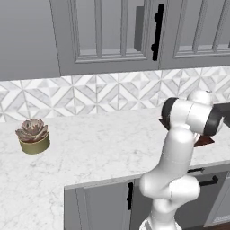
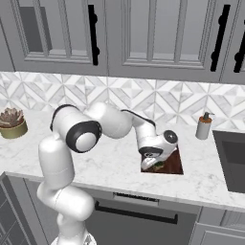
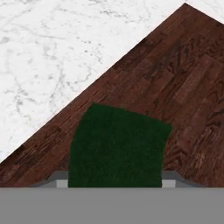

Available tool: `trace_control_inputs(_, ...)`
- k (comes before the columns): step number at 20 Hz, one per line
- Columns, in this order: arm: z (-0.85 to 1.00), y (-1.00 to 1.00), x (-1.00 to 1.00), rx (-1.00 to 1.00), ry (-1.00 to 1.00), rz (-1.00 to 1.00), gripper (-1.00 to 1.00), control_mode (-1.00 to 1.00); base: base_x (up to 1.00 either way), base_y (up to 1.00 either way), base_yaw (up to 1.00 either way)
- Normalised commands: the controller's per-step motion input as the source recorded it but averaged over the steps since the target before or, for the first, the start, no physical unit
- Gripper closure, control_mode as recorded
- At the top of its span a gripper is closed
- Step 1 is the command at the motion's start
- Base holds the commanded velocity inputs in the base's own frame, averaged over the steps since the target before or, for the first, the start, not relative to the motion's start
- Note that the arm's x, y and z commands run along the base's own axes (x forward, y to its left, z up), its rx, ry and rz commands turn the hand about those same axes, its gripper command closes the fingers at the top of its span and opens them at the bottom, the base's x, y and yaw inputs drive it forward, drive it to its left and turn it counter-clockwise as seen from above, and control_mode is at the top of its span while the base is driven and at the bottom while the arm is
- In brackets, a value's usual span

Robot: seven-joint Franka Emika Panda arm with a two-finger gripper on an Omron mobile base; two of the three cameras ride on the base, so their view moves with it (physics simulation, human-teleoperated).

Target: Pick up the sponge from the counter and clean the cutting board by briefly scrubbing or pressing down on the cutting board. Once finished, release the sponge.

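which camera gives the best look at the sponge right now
The hand view: the dark green rectangular sponge fills its lower middle, over the reddish-brown wooden cutting board. The right base view shows a green sliver beneath the pincer. In the left base view the arm blocks that spot.

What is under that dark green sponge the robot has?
The sponge lies over the cutting board, whose dark reddish-brown wood shows around it. The white counter lies beyond the board's edge. The patch of board right beneath the sponge is covered, so contact cannot be judged.
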Motion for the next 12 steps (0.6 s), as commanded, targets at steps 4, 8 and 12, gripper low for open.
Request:
trace_control_inputs(4, 0.00, -0.11, -0.56, -0.01, -0.02, 0.11, 1.00, -1.00, 0.00, 0.00, 0.00)
trace_control_inputs(8, 0.00, -0.44, -0.01, -0.02, -0.01, 0.09, 1.00, -1.00, 0.00, 0.00, 0.00)
trace_control_inputs(12, 0.00, -0.67, 0.42, 0.00, 0.00, 0.04, 1.00, -1.00, 0.00, 0.00, 0.00)
